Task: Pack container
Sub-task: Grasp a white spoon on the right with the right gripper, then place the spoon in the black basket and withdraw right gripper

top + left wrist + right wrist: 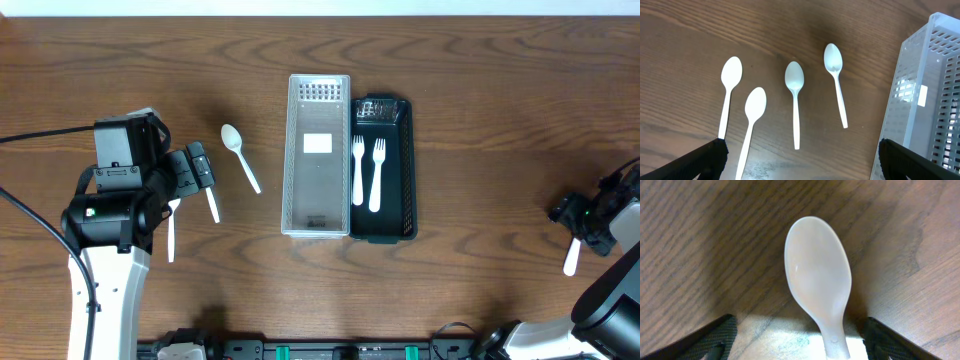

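Observation:
Several white plastic spoons lie on the wooden table under my left gripper (800, 157), which is open and empty above their handles; one spoon (794, 77) lies in the middle and another (833, 59) is nearest the clear perforated basket (935, 100). In the overhead view the left gripper (200, 170) is left of the clear basket (297, 150). A black tray (403, 110) beside the basket holds two white forks (358, 165). My right gripper (796, 339) is open, with its fingers on either side of the neck of a lone white spoon (817, 270) on the table.
The right gripper (572, 212) is at the far right table edge, with its spoon's handle (571, 260) sticking out toward the front. One spoon (238, 155) lies between the left gripper and the basket. The clear basket holds only a white label.

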Robot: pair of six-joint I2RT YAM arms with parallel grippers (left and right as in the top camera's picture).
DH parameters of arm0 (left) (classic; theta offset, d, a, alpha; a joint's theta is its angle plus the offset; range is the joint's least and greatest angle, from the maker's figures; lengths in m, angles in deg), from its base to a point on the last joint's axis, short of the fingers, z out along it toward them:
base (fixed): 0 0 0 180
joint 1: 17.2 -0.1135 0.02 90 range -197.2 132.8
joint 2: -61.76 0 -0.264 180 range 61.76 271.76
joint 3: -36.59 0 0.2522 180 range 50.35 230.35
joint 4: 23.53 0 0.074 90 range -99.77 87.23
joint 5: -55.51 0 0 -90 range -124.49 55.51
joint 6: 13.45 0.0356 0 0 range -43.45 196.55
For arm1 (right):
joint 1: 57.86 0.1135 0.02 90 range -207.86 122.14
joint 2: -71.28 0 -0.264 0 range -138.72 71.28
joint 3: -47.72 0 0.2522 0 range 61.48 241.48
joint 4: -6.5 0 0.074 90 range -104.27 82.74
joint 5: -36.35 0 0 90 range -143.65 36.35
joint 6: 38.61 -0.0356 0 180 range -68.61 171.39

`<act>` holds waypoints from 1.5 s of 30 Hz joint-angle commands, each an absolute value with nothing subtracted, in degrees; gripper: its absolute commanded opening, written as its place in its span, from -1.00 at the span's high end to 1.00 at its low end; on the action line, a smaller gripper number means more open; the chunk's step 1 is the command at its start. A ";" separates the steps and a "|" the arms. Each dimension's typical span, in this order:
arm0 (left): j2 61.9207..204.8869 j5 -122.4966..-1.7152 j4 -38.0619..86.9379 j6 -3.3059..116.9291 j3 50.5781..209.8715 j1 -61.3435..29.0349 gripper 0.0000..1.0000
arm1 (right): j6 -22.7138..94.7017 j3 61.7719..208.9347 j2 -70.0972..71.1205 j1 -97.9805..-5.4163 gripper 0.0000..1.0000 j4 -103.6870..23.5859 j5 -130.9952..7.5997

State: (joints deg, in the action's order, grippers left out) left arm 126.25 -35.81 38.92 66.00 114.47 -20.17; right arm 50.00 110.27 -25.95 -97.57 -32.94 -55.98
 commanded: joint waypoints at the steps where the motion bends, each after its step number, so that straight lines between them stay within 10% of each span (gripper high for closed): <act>1: 126.11 -35.53 38.77 65.52 115.36 -20.34 -0.96 | 49.74 108.66 -28.92 -97.91 -0.33 -34.05 -58.43; 7: 126.11 -35.35 38.81 65.50 115.36 -20.34 -0.96 | 49.68 108.66 -28.92 -97.91 0.21 -33.81 -59.87; 29: 126.11 -35.37 38.83 65.50 115.36 -20.34 -0.96 | 48.17 108.70 -28.79 -97.85 0.96 -33.42 -63.37; 45: 126.11 -35.37 38.79 65.50 115.36 -20.34 -0.96 | 43.86 120.76 -11.52 -79.97 0.97 -48.65 -66.58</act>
State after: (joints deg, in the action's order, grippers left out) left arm 126.25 -35.79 38.85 66.00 114.47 -20.17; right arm 46.99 116.22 -16.24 -85.83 -46.47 -64.53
